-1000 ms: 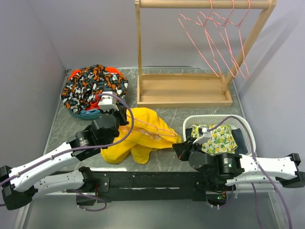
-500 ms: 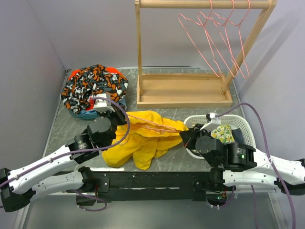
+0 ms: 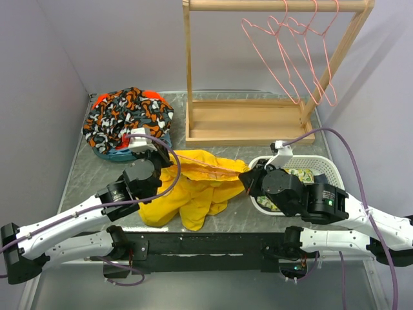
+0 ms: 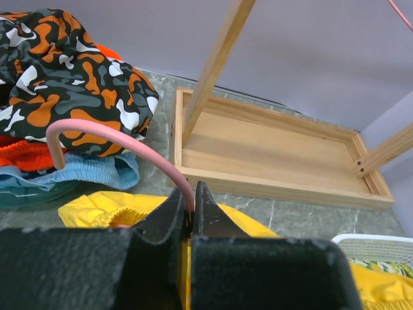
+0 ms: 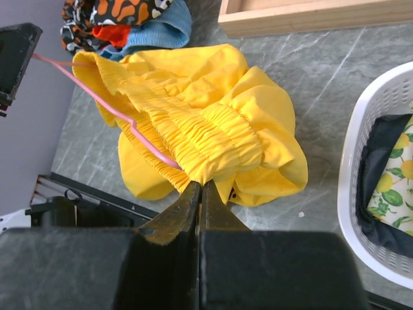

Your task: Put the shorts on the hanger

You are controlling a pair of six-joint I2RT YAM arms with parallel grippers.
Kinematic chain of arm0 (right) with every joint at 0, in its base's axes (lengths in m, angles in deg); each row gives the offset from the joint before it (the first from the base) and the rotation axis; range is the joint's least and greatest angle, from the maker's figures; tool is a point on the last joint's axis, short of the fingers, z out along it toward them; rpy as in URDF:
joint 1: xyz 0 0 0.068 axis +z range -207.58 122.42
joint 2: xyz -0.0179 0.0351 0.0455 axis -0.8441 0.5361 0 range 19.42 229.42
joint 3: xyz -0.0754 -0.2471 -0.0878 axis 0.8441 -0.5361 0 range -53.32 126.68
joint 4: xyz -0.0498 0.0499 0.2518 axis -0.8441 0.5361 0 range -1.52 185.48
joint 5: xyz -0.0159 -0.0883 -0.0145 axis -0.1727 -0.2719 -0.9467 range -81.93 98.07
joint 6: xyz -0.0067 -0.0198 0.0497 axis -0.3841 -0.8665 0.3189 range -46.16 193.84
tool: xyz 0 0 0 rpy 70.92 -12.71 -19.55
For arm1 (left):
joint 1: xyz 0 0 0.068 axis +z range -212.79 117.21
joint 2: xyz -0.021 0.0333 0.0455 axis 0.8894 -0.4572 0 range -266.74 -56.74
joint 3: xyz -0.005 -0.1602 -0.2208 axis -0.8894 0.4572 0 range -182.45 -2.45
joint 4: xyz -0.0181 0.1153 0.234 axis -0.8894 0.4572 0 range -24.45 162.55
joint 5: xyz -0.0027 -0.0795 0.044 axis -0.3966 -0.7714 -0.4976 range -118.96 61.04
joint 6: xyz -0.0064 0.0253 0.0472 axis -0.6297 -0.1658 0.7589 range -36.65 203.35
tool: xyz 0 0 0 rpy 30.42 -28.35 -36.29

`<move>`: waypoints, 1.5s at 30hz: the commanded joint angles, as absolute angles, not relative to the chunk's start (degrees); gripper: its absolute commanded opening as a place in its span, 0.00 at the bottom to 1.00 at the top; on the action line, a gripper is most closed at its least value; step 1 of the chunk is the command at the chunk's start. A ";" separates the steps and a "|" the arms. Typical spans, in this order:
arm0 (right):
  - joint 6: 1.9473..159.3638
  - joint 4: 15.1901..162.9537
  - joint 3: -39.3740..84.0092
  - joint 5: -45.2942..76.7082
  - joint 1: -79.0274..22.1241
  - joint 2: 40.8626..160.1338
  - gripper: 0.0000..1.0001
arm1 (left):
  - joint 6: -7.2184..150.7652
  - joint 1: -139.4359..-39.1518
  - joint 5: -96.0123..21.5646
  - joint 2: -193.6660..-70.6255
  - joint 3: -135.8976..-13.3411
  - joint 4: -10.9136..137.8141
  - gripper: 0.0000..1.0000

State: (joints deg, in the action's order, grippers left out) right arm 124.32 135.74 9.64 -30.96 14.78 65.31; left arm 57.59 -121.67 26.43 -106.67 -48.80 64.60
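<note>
The yellow shorts look light and floppy, so the right hand pinches the elastic waistband at its tips. The left hand is clamped on the springy pink hanger, by its neck.

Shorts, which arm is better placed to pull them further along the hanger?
Probably the right: the right gripper pinches the shorts at the waistband, by the hanger wire, while the left gripper is busy clamping the hanger's neck.
</note>
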 commanded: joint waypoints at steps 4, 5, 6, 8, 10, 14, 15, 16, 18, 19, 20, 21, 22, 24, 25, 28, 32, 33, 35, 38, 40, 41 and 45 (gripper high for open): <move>121.49 136.91 17.86 -29.29 14.49 69.15 0.00 | 64.36 -123.52 34.12 -110.34 -49.55 57.03 0.01; 121.04 136.99 20.66 -28.77 14.49 70.12 0.00 | 65.24 -124.14 35.53 -111.14 -50.69 56.25 0.01; 120.34 136.91 22.08 -28.50 14.32 72.39 0.00 | 66.12 -124.58 36.59 -112.62 -51.14 55.72 0.01; 118.50 136.38 25.76 -27.45 14.32 74.95 0.00 | 67.09 -125.20 37.48 -113.34 -52.28 54.66 0.01; 117.27 135.51 27.88 -25.96 13.62 78.91 0.00 | 67.53 -125.37 36.44 -113.61 -52.90 53.61 0.01; 115.33 130.68 28.95 -19.73 9.67 82.61 0.00 | 68.59 -126.07 34.95 -114.66 -55.53 52.81 0.01; 115.15 129.53 28.78 -15.71 8.27 83.39 0.00 | 68.59 -126.08 34.32 -114.83 -56.32 53.59 0.01; 114.45 127.61 28.69 -14.36 6.34 83.84 0.00 | 67.98 -126.08 33.71 -114.92 -58.33 54.21 0.01; 113.83 126.36 29.30 -12.51 4.92 85.41 0.00 | 69.01 -126.08 30.20 -115.01 -60.89 55.35 0.01; 112.96 125.31 30.43 -11.02 3.78 85.77 0.00 | 69.55 -126.16 29.32 -115.27 -63.77 55.79 0.01; 112.60 124.87 31.23 -10.14 3.25 86.12 0.00 | 69.73 -126.16 28.44 -115.54 -65.62 57.19 0.01; 112.17 124.52 32.19 -9.43 2.98 86.82 0.00 | 70.51 -126.16 26.69 -116.41 -67.47 58.25 0.01; 110.94 124.51 34.55 -8.12 2.89 87.09 0.00 | 70.96 -126.16 25.54 -116.94 -71.23 61.04 0.01; 109.36 124.60 36.50 -6.71 2.80 86.40 0.02 | 72.97 -126.16 22.65 -118.87 -74.85 63.87 0.01; 107.61 124.51 37.29 -6.35 2.89 85.78 0.12 | 72.98 -126.16 21.24 -119.40 -78.79 69.54 0.01; 103.56 123.46 36.16 -3.80 2.89 81.92 0.35 | 74.13 -126.16 15.19 -120.72 -84.42 74.67 0.01; 97.67 123.81 32.65 -1.52 2.89 75.86 0.55 | 73.77 -126.16 11.82 -122.04 -89.72 84.17 0.01; 96.88 124.24 31.94 -1.60 2.98 73.41 0.57 | 73.69 -126.16 11.30 -122.04 -90.16 86.27 0.01; 94.06 126.26 30.10 -0.73 3.07 71.02 0.64 | 73.77 -126.16 10.15 -121.96 -90.17 87.70 0.01; 91.07 128.90 28.43 -0.37 3.07 68.03 0.68 | 74.21 -126.16 9.19 -121.87 -89.37 88.32 0.01; 89.05 131.36 28.25 -0.55 3.07 68.46 0.70 | 74.30 -126.16 8.31 -122.30 -89.29 88.67 0.01; 88.61 132.06 28.25 -0.20 3.15 69.68 0.70 | 74.21 -126.16 8.04 -122.48 -89.29 88.76 0.01; 86.42 136.02 27.55 -0.80 5.43 72.32 0.71 | 74.65 -126.16 8.22 -123.45 -89.20 89.02 0.01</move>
